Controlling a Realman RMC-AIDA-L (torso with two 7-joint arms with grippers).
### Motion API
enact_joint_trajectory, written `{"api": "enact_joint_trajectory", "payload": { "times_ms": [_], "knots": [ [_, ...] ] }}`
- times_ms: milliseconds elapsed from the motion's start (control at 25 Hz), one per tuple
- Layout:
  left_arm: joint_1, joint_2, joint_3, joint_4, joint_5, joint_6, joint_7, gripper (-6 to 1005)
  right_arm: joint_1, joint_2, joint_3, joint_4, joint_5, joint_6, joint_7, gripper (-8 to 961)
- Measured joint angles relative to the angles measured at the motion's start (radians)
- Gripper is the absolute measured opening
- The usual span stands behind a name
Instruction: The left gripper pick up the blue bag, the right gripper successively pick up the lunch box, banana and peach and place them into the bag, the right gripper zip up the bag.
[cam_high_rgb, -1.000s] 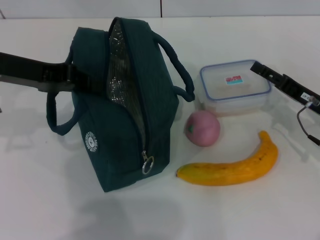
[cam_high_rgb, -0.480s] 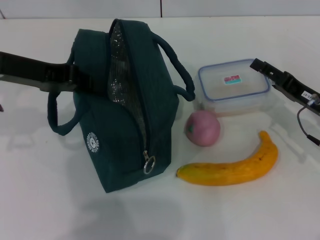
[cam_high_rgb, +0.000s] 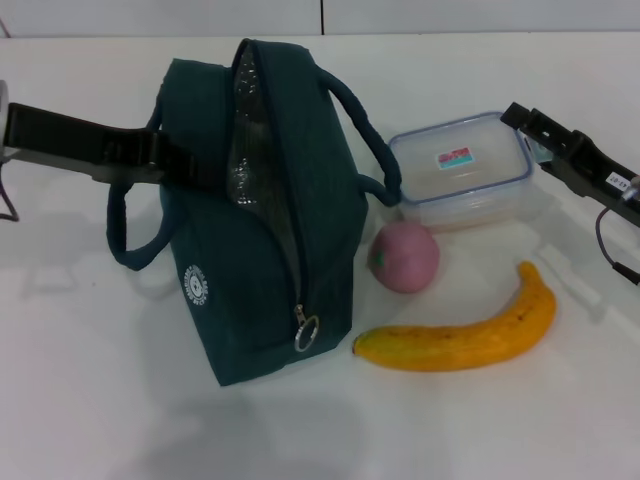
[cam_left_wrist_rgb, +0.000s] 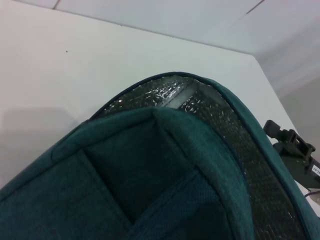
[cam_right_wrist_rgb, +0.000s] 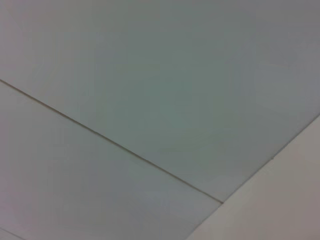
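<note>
The blue bag (cam_high_rgb: 270, 230) stands on the white table, unzipped, with its silver lining (cam_high_rgb: 243, 150) showing. My left gripper (cam_high_rgb: 185, 165) is shut on the bag's left side near the handle. The left wrist view shows the bag's open top (cam_left_wrist_rgb: 150, 175) close up. The clear lunch box (cam_high_rgb: 460, 170) with a blue-rimmed lid is right of the bag, tilted. My right gripper (cam_high_rgb: 522, 120) is open at its far right corner and also shows in the left wrist view (cam_left_wrist_rgb: 292, 145). The pink peach (cam_high_rgb: 404, 256) and the yellow banana (cam_high_rgb: 470, 335) lie in front of the box.
The zipper pull ring (cam_high_rgb: 306, 333) hangs at the bag's near end. A bag handle (cam_high_rgb: 360, 135) arches toward the lunch box. A cable (cam_high_rgb: 610, 250) hangs from the right arm. The right wrist view shows pale wall panels and a corner of the table.
The bag has shifted right and stands more upright in the left gripper. The lunch box has tilted and moved slightly left and back with the right gripper.
</note>
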Motion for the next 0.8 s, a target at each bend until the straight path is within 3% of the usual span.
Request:
{"api": "enact_joint_trajectory", "payload": {
  "times_ms": [800],
  "knots": [
    [-0.036, 0.007, 0.002, -0.02, 0.0, -0.003, 0.021, 34, 0.037, 0.001, 0.0, 0.008, 0.004, -0.015, 0.064, 717]
  ]
}}
